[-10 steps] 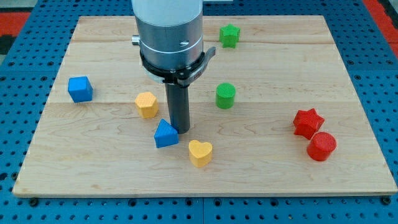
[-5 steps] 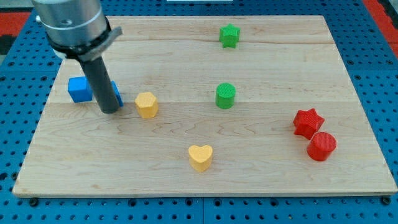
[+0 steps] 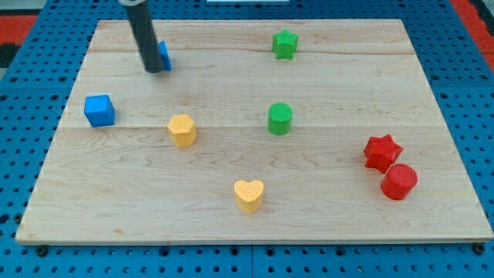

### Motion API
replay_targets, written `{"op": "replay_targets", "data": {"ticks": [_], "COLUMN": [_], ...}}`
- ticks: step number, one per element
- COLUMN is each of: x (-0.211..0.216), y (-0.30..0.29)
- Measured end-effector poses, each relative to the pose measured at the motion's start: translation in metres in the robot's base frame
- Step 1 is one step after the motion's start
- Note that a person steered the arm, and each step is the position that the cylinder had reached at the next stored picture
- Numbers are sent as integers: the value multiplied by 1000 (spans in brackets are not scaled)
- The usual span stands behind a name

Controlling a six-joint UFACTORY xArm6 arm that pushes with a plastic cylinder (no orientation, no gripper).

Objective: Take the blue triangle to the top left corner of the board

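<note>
The blue triangle (image 3: 164, 55) sits near the board's top left, mostly hidden behind my rod; only a blue sliver shows at the rod's right side. My tip (image 3: 155, 70) rests on the board right against the triangle, at its lower left. The top left corner of the wooden board (image 3: 104, 31) lies a short way up and to the left of them.
A blue cube (image 3: 99, 110) sits at the left edge. A yellow hexagon (image 3: 182, 130) and a yellow heart (image 3: 248, 194) lie lower centre. A green cylinder (image 3: 280, 119) is at the centre, a green star (image 3: 285, 44) at the top. A red star (image 3: 382, 152) and red cylinder (image 3: 399, 181) sit at the right.
My tip has pushed the blue triangle from the board's centre to the left as far as the blue cube, then up toward the top left. The other blocks have stayed put.
</note>
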State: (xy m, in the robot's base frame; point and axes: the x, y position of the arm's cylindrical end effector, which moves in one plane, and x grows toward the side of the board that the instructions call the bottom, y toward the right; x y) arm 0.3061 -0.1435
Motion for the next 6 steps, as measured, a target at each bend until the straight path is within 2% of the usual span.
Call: {"op": "replay_targets", "data": {"ticks": [1,3,4,5,6], "x": [-30,-53,-95,-107,-70], "y": [33,65,44,40,83]}}
